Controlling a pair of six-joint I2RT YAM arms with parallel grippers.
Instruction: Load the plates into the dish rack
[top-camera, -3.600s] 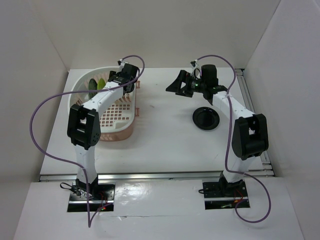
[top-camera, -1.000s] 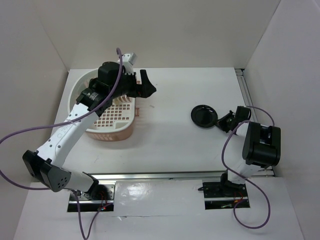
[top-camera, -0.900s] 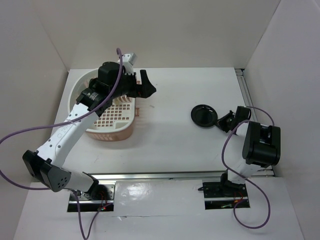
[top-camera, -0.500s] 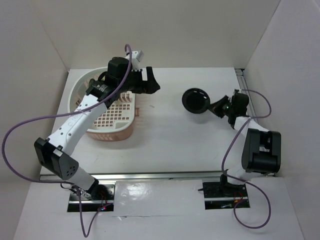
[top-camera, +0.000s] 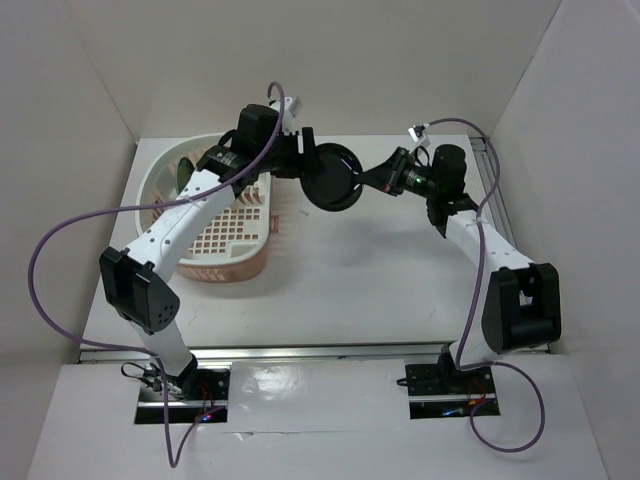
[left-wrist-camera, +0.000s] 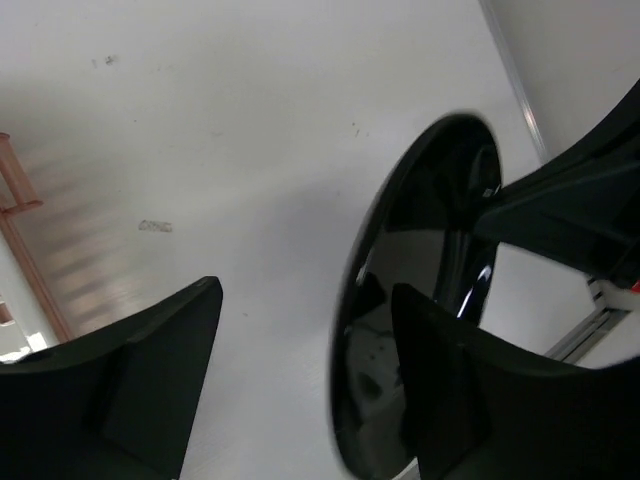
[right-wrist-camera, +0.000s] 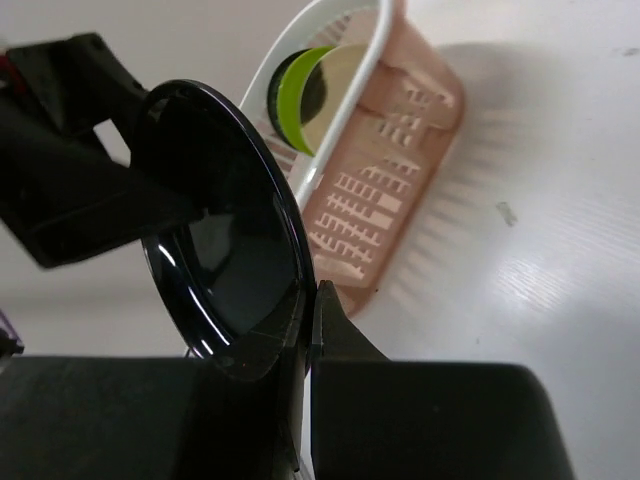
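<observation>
My right gripper (top-camera: 364, 183) (right-wrist-camera: 310, 295) is shut on the rim of the glossy black plate (top-camera: 330, 177) (right-wrist-camera: 225, 240) and holds it on edge in the air, just right of the dish rack (top-camera: 235, 268) (right-wrist-camera: 400, 170). My left gripper (top-camera: 308, 160) (left-wrist-camera: 305, 290) meets it from the left, open. Its fingers straddle the black plate (left-wrist-camera: 420, 270), whose rim stands close to the right finger (left-wrist-camera: 440, 400). A lime green plate (right-wrist-camera: 295, 85) stands upright in the pink rack's far end, with a dark plate behind it.
The rack sits at the table's back left with its white grid insert (top-camera: 225, 225). White walls close in the back and both sides. A metal rail (top-camera: 500, 200) runs along the right edge. Purple cables loop off both arms.
My right arm picked the black plate up off the table and carried it left, tilting it on edge. My left arm swung right from the rack to meet it, and its jaws opened wider.
</observation>
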